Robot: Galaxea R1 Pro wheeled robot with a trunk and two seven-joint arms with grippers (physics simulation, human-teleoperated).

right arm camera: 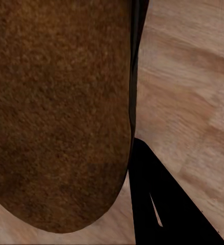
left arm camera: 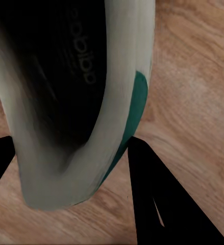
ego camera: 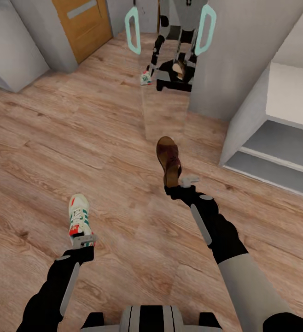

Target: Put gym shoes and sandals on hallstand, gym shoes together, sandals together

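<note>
Over open corridor floor [ego camera: 55,138]: left hand [ego camera: 83,240] clamps gym shoe [ego camera: 78,213], right hand [ego camera: 181,183] sandal [ego camera: 168,159].

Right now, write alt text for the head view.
Two robot arms reach over wood plank floor: left pincer grips a white gym shoe, right pincer a brown sandal. A grey shoe rack stands at right.

Sandal [right arm camera: 58,112]: brown grainy footbed, rounded end, very close to the camera.
Finger [right arm camera: 163,204]: black, touching the sandal's edge.
Floor [right arm camera: 193,76]: light wood planks.
</note>
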